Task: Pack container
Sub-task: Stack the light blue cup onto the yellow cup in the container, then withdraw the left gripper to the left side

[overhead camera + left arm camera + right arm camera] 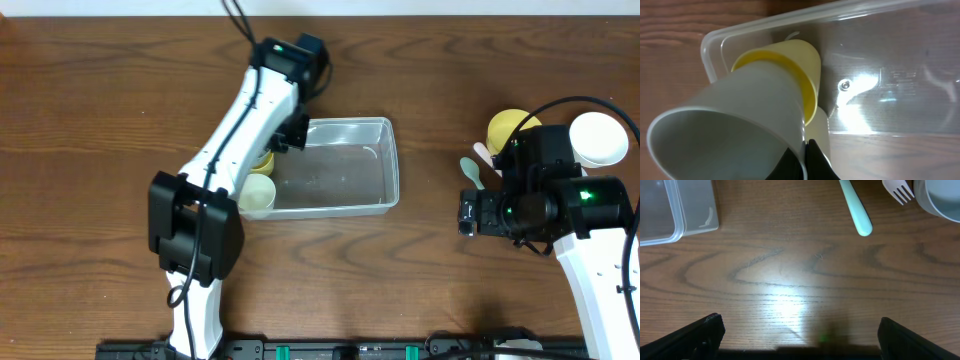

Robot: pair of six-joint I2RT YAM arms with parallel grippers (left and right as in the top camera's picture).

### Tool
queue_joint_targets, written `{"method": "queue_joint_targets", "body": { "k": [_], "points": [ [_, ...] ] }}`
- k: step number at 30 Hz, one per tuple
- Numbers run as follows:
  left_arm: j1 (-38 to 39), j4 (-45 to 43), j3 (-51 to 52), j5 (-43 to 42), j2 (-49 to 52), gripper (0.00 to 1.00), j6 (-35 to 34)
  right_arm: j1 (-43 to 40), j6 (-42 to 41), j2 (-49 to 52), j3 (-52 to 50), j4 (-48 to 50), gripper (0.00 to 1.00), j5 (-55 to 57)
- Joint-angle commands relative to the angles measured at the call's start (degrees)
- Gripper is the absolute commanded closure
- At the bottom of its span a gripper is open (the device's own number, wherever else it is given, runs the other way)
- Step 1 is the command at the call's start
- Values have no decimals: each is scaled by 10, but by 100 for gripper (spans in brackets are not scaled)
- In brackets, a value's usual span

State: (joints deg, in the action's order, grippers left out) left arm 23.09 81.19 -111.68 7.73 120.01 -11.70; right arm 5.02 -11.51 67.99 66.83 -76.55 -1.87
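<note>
we're at a robotics lab bench here: left arm (240,125) and right arm (600,265) mounted by a black rail (330,349), wood-grain table (90,110), with a container (345,170), white cup (257,193) and plastic spoon (471,172) set out.

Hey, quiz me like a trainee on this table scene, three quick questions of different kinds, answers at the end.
1. True or false: the right hand is open.
2. In the container, which cup is nested inside the other? A: white cup. B: yellow cup.
3. Fill in: the green spoon lies beside a ___.
Key: 1 true; 2 A; 3 fork.
</note>
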Motion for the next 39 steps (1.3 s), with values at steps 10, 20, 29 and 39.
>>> {"method": "queue_joint_targets", "body": {
  "k": [10,20,29,39],
  "points": [
    [-2,0,-4,-48,-16,69,16,-1,4,2,10,-2,1,6],
    [-2,0,-4,-47,-30,27,14,-1,5,2,10,-2,1,6],
    [-21,2,-4,-47,-174,25,2,-1,9,2,10,5,1,6],
    [-144,-7,27,-48,-377,21,3,-2,47,-2,40,95,1,17]
  ]
}}
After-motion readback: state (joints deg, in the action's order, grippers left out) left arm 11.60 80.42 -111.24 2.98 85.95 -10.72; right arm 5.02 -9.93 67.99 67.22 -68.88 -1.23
